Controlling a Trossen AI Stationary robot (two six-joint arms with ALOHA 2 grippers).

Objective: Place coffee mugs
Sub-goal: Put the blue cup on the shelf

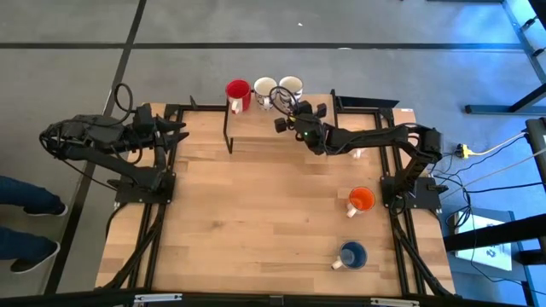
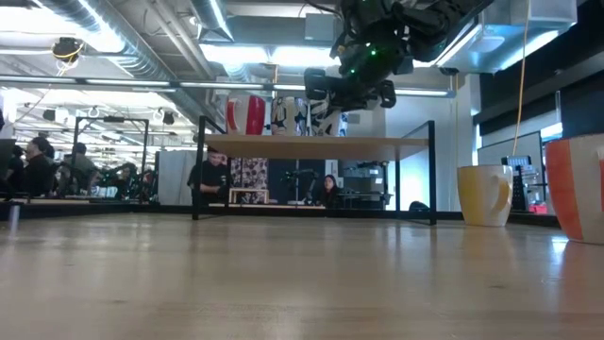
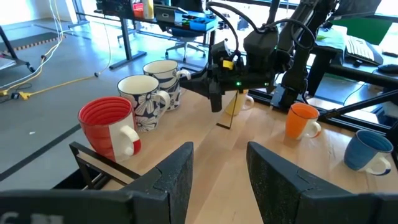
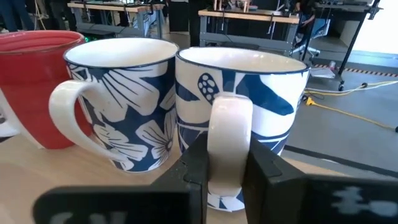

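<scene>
Three mugs stand in a row on a raised wooden shelf (image 1: 256,128) at the table's far edge: a red mug (image 1: 237,91), a white mug with dark blue flowers (image 1: 264,89) and a second patterned white mug (image 1: 291,85). My right gripper (image 1: 284,107) reaches to the second white mug and is shut on its handle. An orange-red mug (image 1: 362,199) and a blue mug (image 1: 352,254) stand on the table's right side. A yellow-orange mug (image 3: 238,103) stands behind the right arm. My left gripper (image 3: 217,180) is open at the table's left, away from the mugs. My right gripper (image 4: 227,155) pinches the white handle (image 4: 229,121) of the second patterned mug between its two fingers (image 4: 264,171). The fingers come level from the table's near side, one on each flat side of the handle. The mug stands upright beside the other white mug (image 4: 124,106); the fingers hide its base.
The shelf has a black metal frame with upright posts (image 1: 228,128). Black frame rails run along the table's left and right edges (image 1: 401,239). Bare wood lies in the table's middle and near part (image 1: 256,222). People sit in the room beyond the table (image 2: 212,175).
</scene>
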